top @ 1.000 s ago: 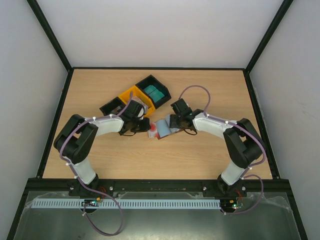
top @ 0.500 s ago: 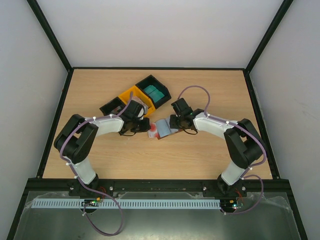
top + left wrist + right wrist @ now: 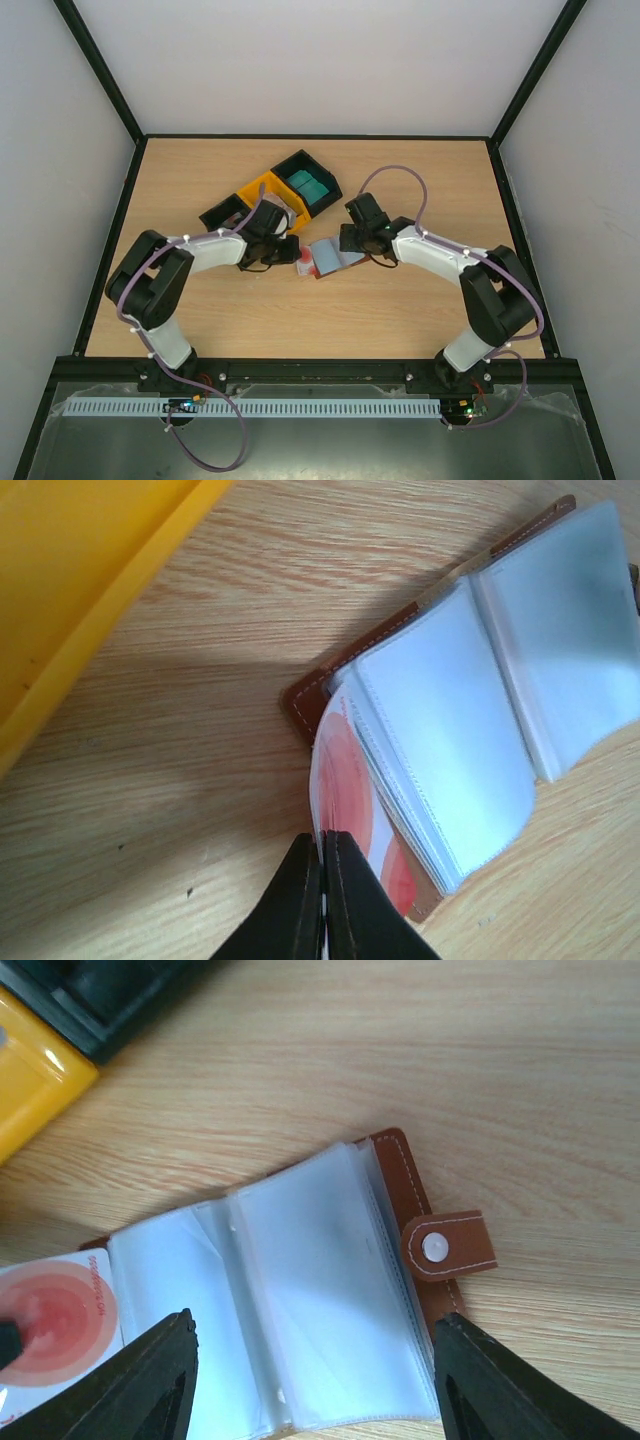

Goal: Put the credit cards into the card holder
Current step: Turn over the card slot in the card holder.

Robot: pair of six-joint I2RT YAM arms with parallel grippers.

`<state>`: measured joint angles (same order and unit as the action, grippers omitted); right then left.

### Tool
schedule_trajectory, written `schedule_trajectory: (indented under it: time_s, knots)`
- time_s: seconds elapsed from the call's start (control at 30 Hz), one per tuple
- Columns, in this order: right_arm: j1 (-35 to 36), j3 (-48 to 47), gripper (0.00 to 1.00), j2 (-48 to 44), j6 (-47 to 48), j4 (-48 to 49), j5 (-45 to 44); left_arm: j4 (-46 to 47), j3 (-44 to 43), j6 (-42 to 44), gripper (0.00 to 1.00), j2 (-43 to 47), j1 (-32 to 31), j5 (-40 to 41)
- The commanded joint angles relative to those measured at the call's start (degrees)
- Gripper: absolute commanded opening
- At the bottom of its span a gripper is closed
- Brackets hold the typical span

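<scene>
The brown card holder (image 3: 330, 259) lies open on the table, its clear sleeves up (image 3: 300, 1290) (image 3: 470, 720). My left gripper (image 3: 323, 845) is shut on a white card with red rings (image 3: 350, 790), whose far end sits at the holder's left sleeves; the card also shows in the right wrist view (image 3: 55, 1315). My right gripper (image 3: 315, 1345) is open wide, straddling the holder's right half from above, with the snap tab (image 3: 448, 1245) near its right finger. Teal cards (image 3: 308, 186) lie in the black bin.
A yellow bin (image 3: 268, 192) and two black bins (image 3: 305, 180) (image 3: 225, 214) stand just behind the left gripper. The yellow bin's wall (image 3: 70, 590) is close on the left in the left wrist view.
The right arm has shifted slightly right and its cable has risen. The left gripper and card have barely moved.
</scene>
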<state>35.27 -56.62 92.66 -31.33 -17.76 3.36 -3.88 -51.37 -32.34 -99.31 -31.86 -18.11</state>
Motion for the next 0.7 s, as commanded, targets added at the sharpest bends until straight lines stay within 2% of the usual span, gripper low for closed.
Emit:
schedule_trajectory:
  time_s: [0.0, 0.13, 0.23, 0.37, 0.6, 0.67]
  knots:
    - [0.30, -0.45, 0.62, -4.14, -0.31, -1.34, -3.01, -8.03, 0.73, 1.34, 0.03, 3.13, -0.49, 2.28]
    - [0.26, 1.31, 0.64, -8.09, 0.18, 1.64, 3.67, -10.96, 0.31, 1.23, 0.03, 9.66, -0.58, 3.91]
    - [0.24, 3.44, 0.68, -11.47, 0.25, 6.89, 13.90, -11.88, -0.02, 1.43, 0.03, 14.95, -0.58, 3.33]
    - [0.22, 6.60, 0.69, -16.26, -2.42, 16.12, 27.12, -9.20, -0.38, 0.76, 0.03, 22.10, -0.60, -2.07]
    - [0.24, 9.54, 0.69, -22.50, -12.61, 31.13, 37.26, -0.22, -1.62, -4.16, 0.03, 30.98, 0.23, -14.29]
    - [0.24, 9.71, 0.64, -22.53, -15.27, 33.96, 40.82, 2.70, -1.53, -6.44, 0.03, 32.65, 0.61, -16.94]
